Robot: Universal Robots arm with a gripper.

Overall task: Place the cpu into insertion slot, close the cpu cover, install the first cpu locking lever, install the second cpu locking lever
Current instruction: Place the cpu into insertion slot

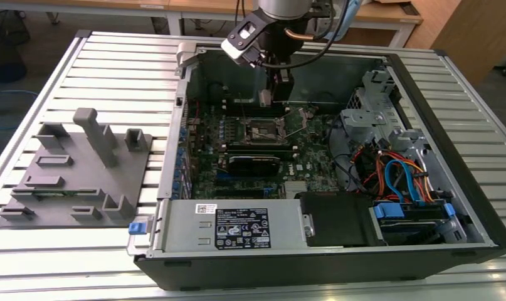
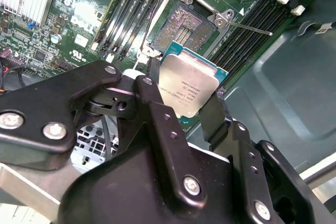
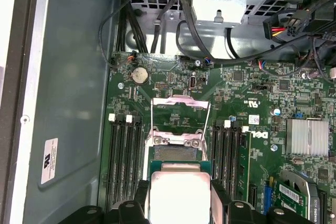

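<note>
**Arm over the open case.** The arm [image 1: 278, 25] reaches down into the open computer case [image 1: 453, 135], with the gripper [image 1: 269, 97] aimed at the green board [image 1: 204, 147]. The fingers [image 2: 215, 111] are clamped on two opposite edges of the cpu [image 2: 189, 85]. It is held flat, metal top toward the wrist cameras, edges square with the insertion slot [image 2: 185, 22] and just short of it. The slot holds no chip, and the cpu cover [image 3: 181, 99] is swung open.
</note>
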